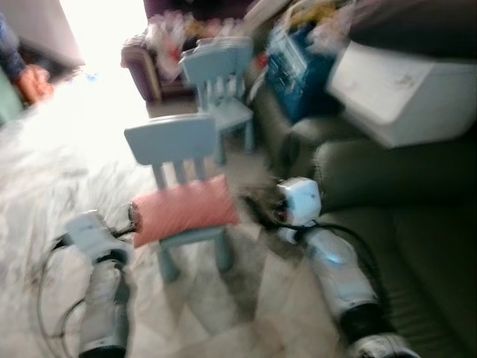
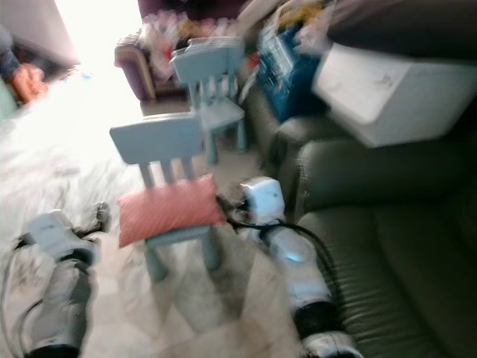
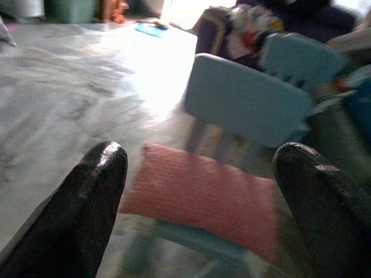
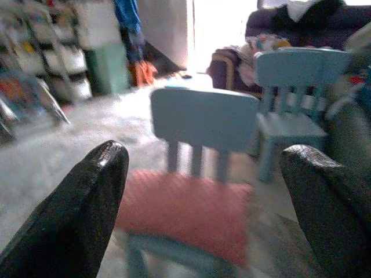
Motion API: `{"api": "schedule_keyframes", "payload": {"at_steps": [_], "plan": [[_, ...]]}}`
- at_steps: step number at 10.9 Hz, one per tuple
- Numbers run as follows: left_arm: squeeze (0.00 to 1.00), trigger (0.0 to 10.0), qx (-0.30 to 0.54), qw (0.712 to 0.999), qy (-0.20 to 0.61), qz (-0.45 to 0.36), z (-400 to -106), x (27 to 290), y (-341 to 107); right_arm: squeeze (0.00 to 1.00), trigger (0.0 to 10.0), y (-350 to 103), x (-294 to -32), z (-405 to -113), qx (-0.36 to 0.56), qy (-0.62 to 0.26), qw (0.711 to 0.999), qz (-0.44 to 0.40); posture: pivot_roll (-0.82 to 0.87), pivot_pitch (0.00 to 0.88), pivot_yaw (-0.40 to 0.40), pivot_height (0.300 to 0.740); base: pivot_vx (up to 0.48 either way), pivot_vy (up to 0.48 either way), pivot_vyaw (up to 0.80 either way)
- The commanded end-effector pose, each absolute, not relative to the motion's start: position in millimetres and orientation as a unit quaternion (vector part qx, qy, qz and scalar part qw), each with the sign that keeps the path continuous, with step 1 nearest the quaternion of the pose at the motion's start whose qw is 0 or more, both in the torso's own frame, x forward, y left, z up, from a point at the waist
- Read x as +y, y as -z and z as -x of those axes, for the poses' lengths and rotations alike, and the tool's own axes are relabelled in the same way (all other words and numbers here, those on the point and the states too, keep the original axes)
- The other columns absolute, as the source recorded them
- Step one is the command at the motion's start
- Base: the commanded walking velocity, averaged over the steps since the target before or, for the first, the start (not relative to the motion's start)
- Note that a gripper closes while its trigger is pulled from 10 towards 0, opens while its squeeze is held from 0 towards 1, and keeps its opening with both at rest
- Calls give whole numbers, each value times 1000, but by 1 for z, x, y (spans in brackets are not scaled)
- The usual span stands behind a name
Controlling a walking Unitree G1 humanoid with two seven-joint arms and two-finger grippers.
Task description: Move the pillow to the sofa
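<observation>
A pink pillow lies on the seat of a small pale-blue chair in front of me. The dark green sofa runs along my right side. My left gripper is open and points at the pillow from a short way off, its fingers spread wide. My right gripper is also open, aimed at the pillow and chair from the sofa side. Both silver arms reach forward low over the floor. The eye views are blurred.
A second blue chair stands behind the first. A white box and a blue bag sit on the sofa's far end. A purple armchair piled with clutter is at the back. Shelves line the left wall.
</observation>
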State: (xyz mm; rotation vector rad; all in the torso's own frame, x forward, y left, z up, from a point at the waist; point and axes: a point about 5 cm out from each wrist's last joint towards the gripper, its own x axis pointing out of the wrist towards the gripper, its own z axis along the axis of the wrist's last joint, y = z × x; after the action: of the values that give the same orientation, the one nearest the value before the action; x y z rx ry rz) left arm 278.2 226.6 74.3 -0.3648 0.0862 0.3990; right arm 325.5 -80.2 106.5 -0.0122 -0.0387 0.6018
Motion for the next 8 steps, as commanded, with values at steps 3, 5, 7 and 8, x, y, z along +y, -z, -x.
{"api": "schedule_keyframes", "payload": {"at_steps": [3, 5, 7, 8], "plan": [[0, 10000, 38, 968, -180, 169, -282, 220, -78, 0, 10000, -107, -93, -327, -19, -285, 958, 15, -206, 0, 61, 740, 0, 448, 0], [0, 10000, 38, 968, -177, 172, -282, 220, -78, 0, 10000, -106, -92, -326, -19, -285, 958, 15, -206, 0, 62, 740, 313, 364, 0], [0, 10000, 38, 970, -175, 166, -282, 220, -78, 0, 10000, -107, -92, -327, -20, -285, 958, 15, -204, 0, 62, 740, 326, 352, 0], [0, 10000, 38, 970, -175, 166, -282, 220, -78, 0, 10000, -107, -92, -327, -21, -286, 958, 15, -204, 0, 62, 740, 326, 352, 0]]}}
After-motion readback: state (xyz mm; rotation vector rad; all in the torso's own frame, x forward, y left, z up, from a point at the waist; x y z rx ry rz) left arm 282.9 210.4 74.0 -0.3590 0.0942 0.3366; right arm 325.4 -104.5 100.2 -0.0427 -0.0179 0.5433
